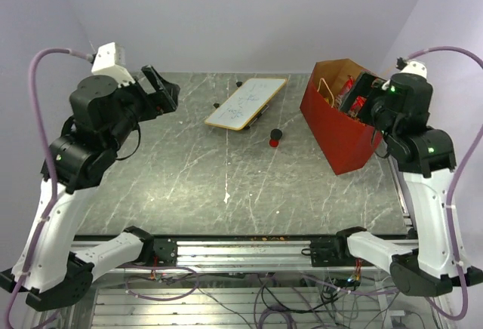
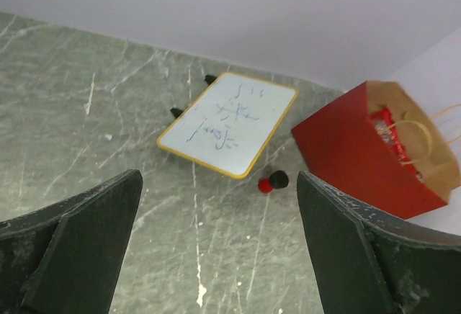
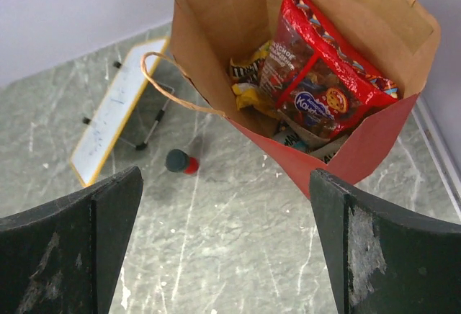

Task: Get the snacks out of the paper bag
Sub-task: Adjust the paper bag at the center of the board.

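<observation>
The paper bag (image 1: pixel 337 131) stands open-mouthed at the far right of the table (image 1: pixel 189 186), red outside and brown kraft within. All the snacks are inside it.

The right wrist view looks down into the bag. A large glossy red chip bag (image 3: pixel 317 76) leans against the inner wall and takes up most of the room. Beside it, lower down, lie a yellow packet (image 3: pixel 248 99) and a dark brown one (image 3: pixel 247 68). More small packets are wedged under the chip bag's lower end, but they are too covered to name by colour. One tan cord handle (image 3: pixel 173 87) loops out over the near rim; the other is cut off at the picture's upper edge.

The right gripper (image 3: pixel 225 173) hangs over the bag's mouth with its fingers spread wide, holding nothing. In the top view the bag and the wrist hide much of it.

The left gripper (image 2: pixel 217 177) is raised above the far left of the table, well apart from the bag. Its fingers are also spread wide and hold nothing.

A scribbled whiteboard (image 1: pixel 245 103) rests tilted mid-table, with a small red-and-black marker (image 1: pixel 275 138) between it and the bag.
</observation>
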Controlling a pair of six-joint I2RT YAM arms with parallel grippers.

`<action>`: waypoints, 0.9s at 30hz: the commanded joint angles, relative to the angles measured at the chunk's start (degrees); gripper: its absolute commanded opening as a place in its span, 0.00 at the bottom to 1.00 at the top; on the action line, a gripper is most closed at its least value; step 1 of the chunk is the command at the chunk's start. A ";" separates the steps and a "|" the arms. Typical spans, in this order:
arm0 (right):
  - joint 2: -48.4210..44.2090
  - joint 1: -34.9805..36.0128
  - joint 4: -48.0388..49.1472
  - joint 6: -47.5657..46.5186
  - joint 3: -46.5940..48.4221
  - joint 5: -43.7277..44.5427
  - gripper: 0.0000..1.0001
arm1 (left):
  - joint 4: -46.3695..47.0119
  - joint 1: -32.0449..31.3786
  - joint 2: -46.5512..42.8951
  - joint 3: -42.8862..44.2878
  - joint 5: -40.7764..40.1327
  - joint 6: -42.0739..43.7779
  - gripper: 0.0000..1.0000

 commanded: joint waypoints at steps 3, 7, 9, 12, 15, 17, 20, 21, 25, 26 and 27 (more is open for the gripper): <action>3.57 -0.30 6.11 -6.56 -3.67 -2.32 1.00 | 1.05 1.11 3.05 -2.41 1.66 1.83 0.99; 6.09 -0.38 9.16 -12.25 -6.03 -6.00 1.00 | 1.09 1.36 6.08 -2.85 1.62 3.50 0.99; 7.13 -0.41 11.04 -14.62 -7.07 -7.74 1.00 | 1.24 1.46 7.69 -2.68 0.95 4.54 0.99; 9.26 -0.61 13.20 -17.21 -7.44 -9.02 1.00 | 1.40 1.59 10.02 -1.89 -0.68 6.34 0.99; 12.65 -1.15 14.07 -19.23 -6.33 -9.88 1.00 | 0.97 1.56 12.34 -0.73 -3.04 8.00 0.99; 15.19 -2.08 14.25 -20.41 -5.23 -10.86 1.00 | 1.14 1.26 13.18 -0.29 -4.65 9.16 0.99; 18.99 -4.39 13.94 -21.09 -3.10 -14.67 1.00 | 1.42 0.95 13.92 -0.01 -6.42 10.52 0.99; 20.24 -5.09 13.84 -21.28 -2.43 -15.84 0.99 | 1.52 0.94 13.96 -0.16 -6.68 10.87 0.99; 23.93 -7.35 14.46 -21.64 0.45 -21.46 0.98 | 1.47 0.93 13.74 -0.37 -7.87 11.75 0.99; 24.90 -7.80 14.44 -21.50 1.23 -22.49 0.97 | 1.42 0.94 13.70 -0.27 -8.21 11.94 0.99; 25.78 -8.05 14.49 -21.13 1.87 -23.06 0.97 | 1.38 0.93 13.67 -0.11 -8.42 12.16 0.99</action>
